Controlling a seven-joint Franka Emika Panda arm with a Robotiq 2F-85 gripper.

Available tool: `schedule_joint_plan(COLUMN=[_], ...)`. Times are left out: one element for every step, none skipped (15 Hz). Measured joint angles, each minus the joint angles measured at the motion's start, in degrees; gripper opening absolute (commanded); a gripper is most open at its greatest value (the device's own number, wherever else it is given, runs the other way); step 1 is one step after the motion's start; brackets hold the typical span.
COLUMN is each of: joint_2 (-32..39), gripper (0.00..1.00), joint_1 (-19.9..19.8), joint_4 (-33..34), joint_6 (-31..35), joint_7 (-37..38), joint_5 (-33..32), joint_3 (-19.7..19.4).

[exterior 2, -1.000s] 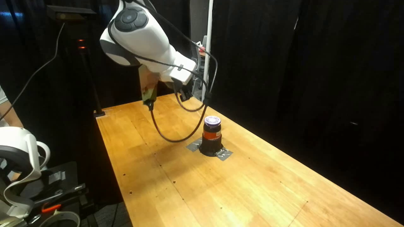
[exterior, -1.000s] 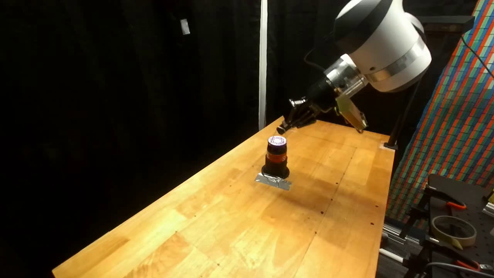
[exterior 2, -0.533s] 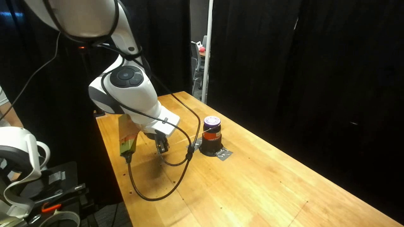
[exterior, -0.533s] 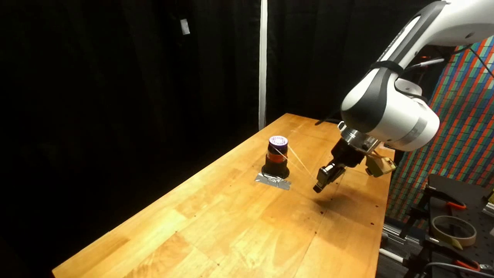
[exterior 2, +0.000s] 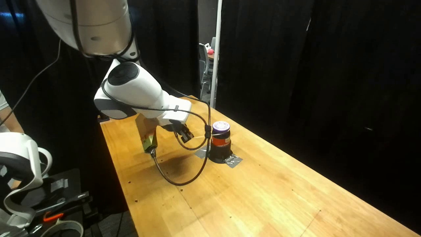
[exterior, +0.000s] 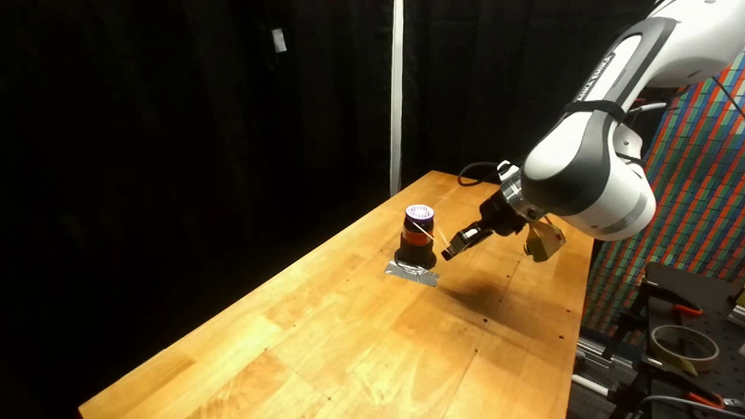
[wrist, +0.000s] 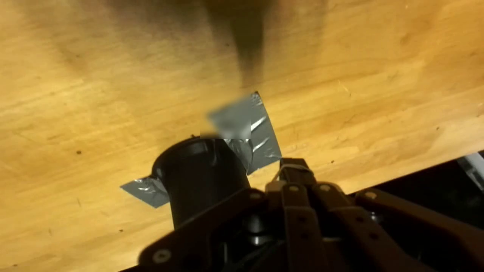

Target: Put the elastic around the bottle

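The bottle (exterior: 417, 237) is dark with an orange-red label and a white-and-purple lid. It stands upright in a black base taped to the table, and shows also in an exterior view (exterior 2: 221, 141). The thin pale elastic (exterior: 423, 229) runs around the bottle's upper part, below the lid, and stretches to my fingertips. My gripper (exterior: 449, 254) is beside the bottle, low over the table, with its fingers together. In the wrist view, the elastic (wrist: 296, 166) loops around the outside of the shut fingertips (wrist: 297, 174); the bottle's upper part is hidden by the gripper.
Grey tape (wrist: 264, 139) fixes the black base (wrist: 200, 177) to the wooden table (exterior: 372, 349). A black cable loop (exterior 2: 184, 183) hangs from the arm, passing in front of the elastic in an exterior view. A side stand holds a tape roll (exterior: 685, 347).
My gripper has moved from behind the bottle, swung down and away with the elastic stretched, then come back up closer to the bottle. The elastic is now less stretched. The bottle has not visibly moved.
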Motion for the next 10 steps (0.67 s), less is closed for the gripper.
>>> schedule_joint_plan(joint_2=[1.6,3.3,5.0,6.03,6.29,6.33,6.29,6.21,6.08,5.92], gripper=[0.0,0.0,0.0,0.0,0.0,0.0,0.0,0.0,0.0,0.0], joint_1=[-0.37,-0.63,-0.78,-0.24,1.04,2.73,4.66,6.98,9.68,12.69], joint_4=[-0.21,-0.46,-0.68,-0.92,-1.27,-1.53,-1.67,-1.72,-1.72,-1.71], joint_6=[2.77,5.6,8.38,10.27,11.85,13.58,15.37,17.26,19.4,21.78], joint_7=[1.49,2.78,3.93,6.77,11.1,15.44,19.55,23.59,27.68,31.69], joint_5=[-3.16,-6.13,-8.94,-13.17,-18.29,-23.1,-27.32,-31.01,-34.3,-37.08], joint_3=[0.04,-0.1,-0.41,-1.94,-4.79,-8.02,-11.38,-14.91,-18.69,-22.58])
